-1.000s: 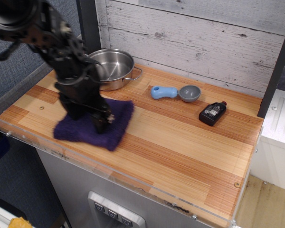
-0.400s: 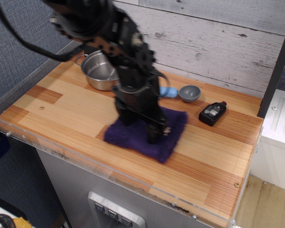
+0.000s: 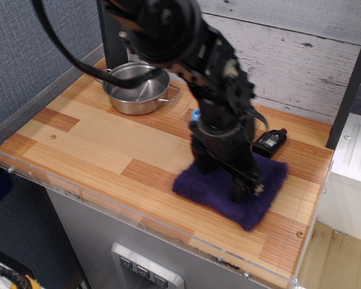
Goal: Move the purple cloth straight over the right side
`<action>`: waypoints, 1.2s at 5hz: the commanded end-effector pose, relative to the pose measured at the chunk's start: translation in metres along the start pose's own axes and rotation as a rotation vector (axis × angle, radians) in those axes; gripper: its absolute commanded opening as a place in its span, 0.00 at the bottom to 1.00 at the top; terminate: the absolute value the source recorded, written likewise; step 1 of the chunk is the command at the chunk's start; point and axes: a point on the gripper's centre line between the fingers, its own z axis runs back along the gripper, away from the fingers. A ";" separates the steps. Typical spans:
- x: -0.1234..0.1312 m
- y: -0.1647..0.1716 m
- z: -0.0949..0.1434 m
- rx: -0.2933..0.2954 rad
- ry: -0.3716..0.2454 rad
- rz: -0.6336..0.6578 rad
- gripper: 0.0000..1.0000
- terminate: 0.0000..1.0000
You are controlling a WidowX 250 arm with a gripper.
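Since a second ago the purple cloth (image 3: pixel 234 189) has slid from the table's left end, by the steel pot (image 3: pixel 135 89), to the right half, front corner almost at the table edge (image 3: pixel 186 238). Gripper (image 3: pixel 243 191) is pressed into it; the jaws are wide open, not pinching. Push further and the cloth probably droops off the front, or bumps the black bottle (image 3: pixel 269 143).
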 end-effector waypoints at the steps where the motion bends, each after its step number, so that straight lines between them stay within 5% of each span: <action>1: -0.005 -0.028 0.009 -0.027 0.005 -0.056 1.00 0.00; 6: 0.013 -0.005 0.087 0.012 -0.135 0.032 1.00 0.00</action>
